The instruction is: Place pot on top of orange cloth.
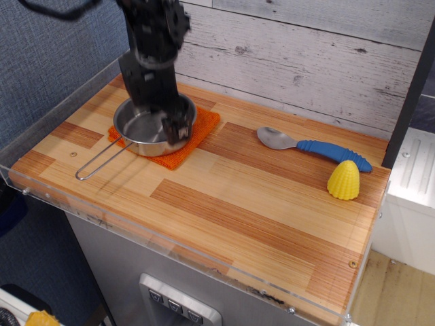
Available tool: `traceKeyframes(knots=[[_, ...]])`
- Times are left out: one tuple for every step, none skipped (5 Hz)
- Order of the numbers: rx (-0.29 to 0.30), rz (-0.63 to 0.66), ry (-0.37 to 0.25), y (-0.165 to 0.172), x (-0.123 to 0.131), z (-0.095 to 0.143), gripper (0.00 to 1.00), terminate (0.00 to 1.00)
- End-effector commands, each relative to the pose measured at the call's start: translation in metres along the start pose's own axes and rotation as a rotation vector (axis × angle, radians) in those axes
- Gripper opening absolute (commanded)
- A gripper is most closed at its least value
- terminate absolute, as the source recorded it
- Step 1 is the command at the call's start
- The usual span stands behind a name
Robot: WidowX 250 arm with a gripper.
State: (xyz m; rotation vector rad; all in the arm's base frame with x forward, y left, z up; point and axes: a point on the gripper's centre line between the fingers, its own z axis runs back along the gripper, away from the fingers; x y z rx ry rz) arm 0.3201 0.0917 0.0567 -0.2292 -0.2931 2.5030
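The shiny steel pot [139, 129] sits on the orange cloth [198, 133] at the back left of the wooden table. Its wire loop handle [98, 161] points to the front left, past the cloth and over the wood. My gripper [171, 126] hangs just above the pot's right rim, blurred by motion, with its jaws apart and nothing between them. The black arm rises from it and hides the far rim of the pot and the far edge of the cloth.
A grey spoon with a blue handle [312, 145] lies at the back right, and a yellow corn toy [344, 180] stands just in front of its handle. A clear plastic wall [61, 95] runs along the table's left and front edges. A white plank wall stands behind.
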Motion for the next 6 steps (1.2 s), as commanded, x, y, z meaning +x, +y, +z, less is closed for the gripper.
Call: traceKeyframes(knots=[[-0.083,0.037,0.067,-0.009,-0.004,0.053,1.0,0.0],[-0.09,0.045,0.1,-0.004,0.0,0.068,1.0,0.0],[-0.07,0.028,0.097,-0.002,0.002,0.078,1.0,0.0],[-0.07,0.028,0.097,-0.002,0.002,0.078,1.0,0.0],[-0.07,0.028,0.097,-0.002,0.002,0.078,1.0,0.0],[-0.07,0.028,0.097,-0.002,0.002,0.078,1.0,1.0]])
